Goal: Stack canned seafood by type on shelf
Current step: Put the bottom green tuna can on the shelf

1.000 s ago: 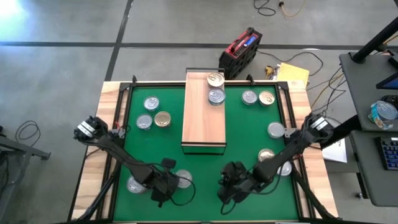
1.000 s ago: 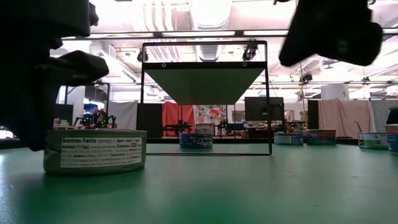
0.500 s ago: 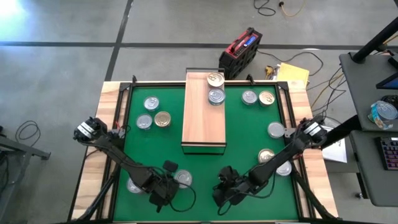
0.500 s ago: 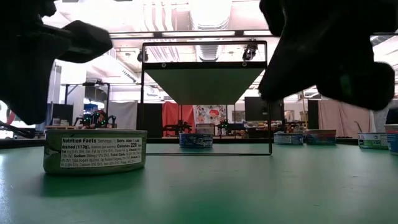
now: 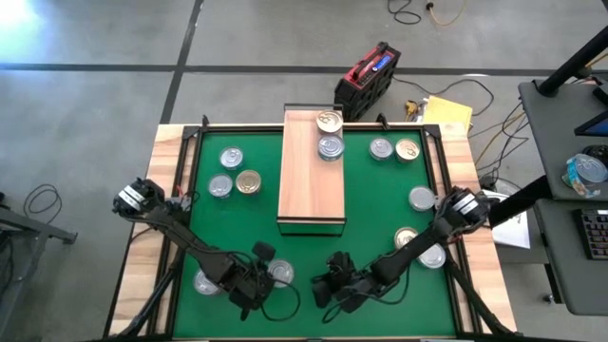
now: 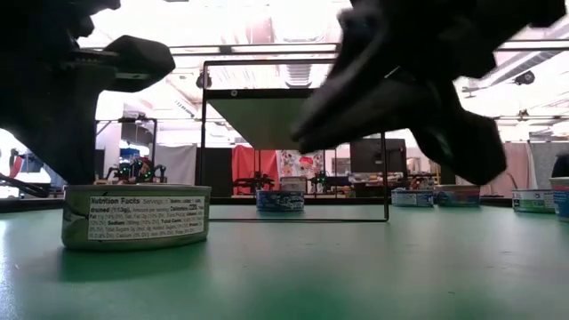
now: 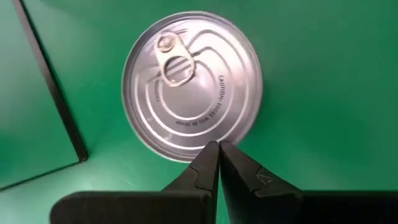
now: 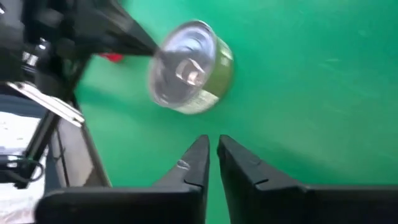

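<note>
A silver-lidded can (image 5: 278, 273) (image 7: 189, 93) (image 6: 135, 216) stands on its base on the green mat near the front edge. My left gripper (image 5: 255, 281) (image 7: 217, 146) hovers shut above the can's rim. I cannot tell that it touches. My right gripper (image 5: 323, 287) (image 8: 212, 140), its fingers all but together, hangs low to the right of that can (image 8: 189, 68), pointing toward it and apart from it. The shelf (image 5: 312, 171) (image 6: 293, 120) carries two cans (image 5: 329, 134) at its far end, one behind the other.
More cans stand on the mat: three at the far left (image 5: 233, 176), two at the far right (image 5: 393, 149), three along the right edge (image 5: 421, 233), one at the front left (image 5: 204, 282). A small red thing (image 8: 112, 57) lies beyond the can.
My right gripper has sunk and gone toward the table's left, closing on the front can, and its wrist has rolled and tipped. My left gripper has rolled a little above the can. The can has stayed where it was.
</note>
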{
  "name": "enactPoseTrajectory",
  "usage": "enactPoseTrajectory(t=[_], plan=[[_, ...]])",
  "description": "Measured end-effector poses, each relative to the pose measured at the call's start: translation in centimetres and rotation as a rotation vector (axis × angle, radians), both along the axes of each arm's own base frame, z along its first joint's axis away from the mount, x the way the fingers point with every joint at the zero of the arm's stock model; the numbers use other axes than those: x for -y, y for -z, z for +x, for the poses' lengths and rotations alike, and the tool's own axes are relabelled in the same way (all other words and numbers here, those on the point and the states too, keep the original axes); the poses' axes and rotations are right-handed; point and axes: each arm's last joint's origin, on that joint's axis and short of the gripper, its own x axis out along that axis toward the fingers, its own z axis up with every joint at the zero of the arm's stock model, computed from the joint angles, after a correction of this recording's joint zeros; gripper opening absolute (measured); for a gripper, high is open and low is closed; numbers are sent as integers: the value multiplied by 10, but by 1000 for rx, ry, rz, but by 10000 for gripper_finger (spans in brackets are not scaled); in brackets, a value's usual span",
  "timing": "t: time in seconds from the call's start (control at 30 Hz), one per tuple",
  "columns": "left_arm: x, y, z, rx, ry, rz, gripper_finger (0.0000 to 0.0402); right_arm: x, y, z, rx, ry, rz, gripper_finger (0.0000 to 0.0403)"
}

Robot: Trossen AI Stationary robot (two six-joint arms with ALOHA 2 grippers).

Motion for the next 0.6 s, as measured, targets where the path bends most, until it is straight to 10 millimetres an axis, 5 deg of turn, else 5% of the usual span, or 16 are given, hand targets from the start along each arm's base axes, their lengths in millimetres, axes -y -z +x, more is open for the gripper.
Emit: enactPoseTrajectory(t=[0.33,0.6], plan=[[-4,6,-3,-2,6,15,0,-1,14,30,2,20,-5,146],[-4,7,-4,-13,17,15,0,0,16,33,13,63,11,254]])
